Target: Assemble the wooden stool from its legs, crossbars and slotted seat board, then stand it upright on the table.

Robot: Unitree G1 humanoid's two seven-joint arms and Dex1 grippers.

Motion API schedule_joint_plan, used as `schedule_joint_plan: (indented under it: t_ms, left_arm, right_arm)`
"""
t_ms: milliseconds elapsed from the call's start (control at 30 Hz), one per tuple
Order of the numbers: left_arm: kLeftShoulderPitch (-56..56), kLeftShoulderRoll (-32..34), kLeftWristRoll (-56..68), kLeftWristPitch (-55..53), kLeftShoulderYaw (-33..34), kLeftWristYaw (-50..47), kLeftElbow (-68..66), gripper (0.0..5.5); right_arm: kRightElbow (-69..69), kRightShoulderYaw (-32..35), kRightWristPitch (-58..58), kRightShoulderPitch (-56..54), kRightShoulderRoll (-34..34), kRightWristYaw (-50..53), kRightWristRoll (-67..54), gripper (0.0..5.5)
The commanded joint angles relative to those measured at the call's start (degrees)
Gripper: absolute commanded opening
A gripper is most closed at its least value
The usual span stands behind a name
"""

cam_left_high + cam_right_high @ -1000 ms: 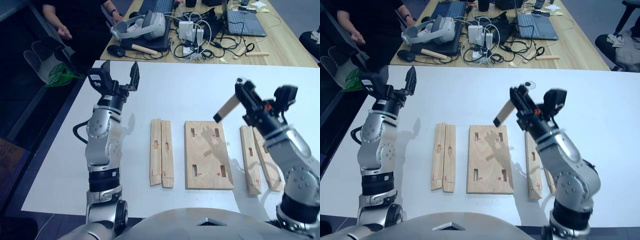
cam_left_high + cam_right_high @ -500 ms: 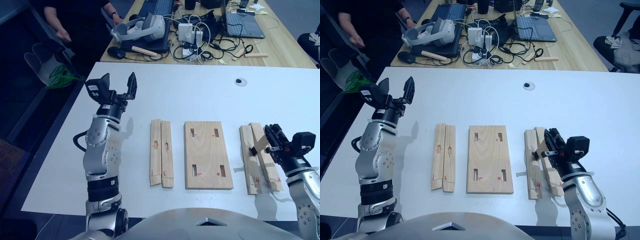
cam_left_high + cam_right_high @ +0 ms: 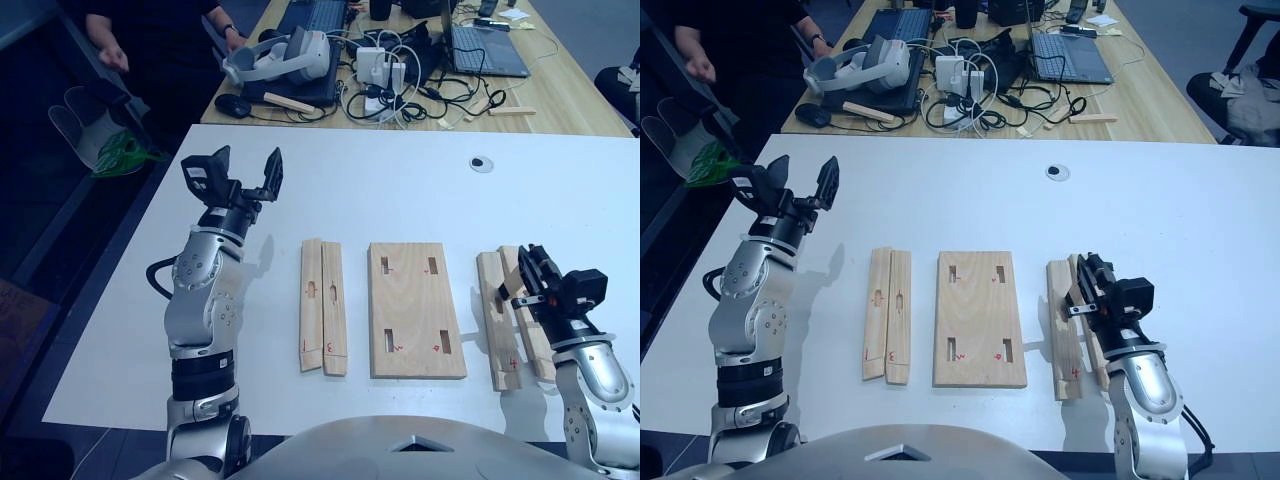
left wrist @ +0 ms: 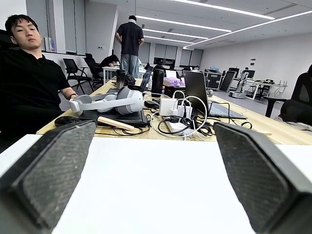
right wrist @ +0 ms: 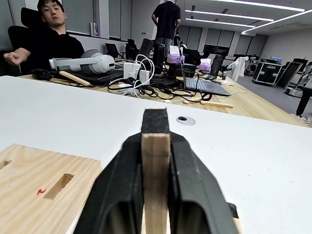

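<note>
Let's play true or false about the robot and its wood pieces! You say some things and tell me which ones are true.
1. The left gripper is open and holds nothing. True.
2. The right gripper is empty. False: it is shut on a short wooden bar.
3. The seat board lies flat on the table and has four slots. True.
4. The legs are plugged into the seat board. False: they lie flat on the table, two on each side of it.
</note>
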State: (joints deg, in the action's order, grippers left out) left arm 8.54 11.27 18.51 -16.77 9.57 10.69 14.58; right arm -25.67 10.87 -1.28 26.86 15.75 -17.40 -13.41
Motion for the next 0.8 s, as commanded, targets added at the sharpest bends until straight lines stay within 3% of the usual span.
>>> schedule_joint_plan:
  t_ms: [33, 533, 800]
  left_arm:
    - [-0.09, 0.28, -0.69, -0.19, -0.36, 0.09, -0.34, 4.41]
    - [0.22, 1.03, -0.61, -0.43, -0.27, 1.04, -0.54, 4.41]
    - [1.18, 1.18, -0.79, -1.00, -0.96, 1.56, -0.66, 4.41]
  right_arm:
    - [-1.36, 1.37, -1.16, 0.14, 0.61, 0.83, 2.36, 0.39]
    - [3.84, 2.06, -3.94, 2.31, -0.79, 2.56, 6.56, 0.39]
    - [12.43, 1.94, 2.73, -2.82, -4.16, 0.46, -5.00, 0.39]
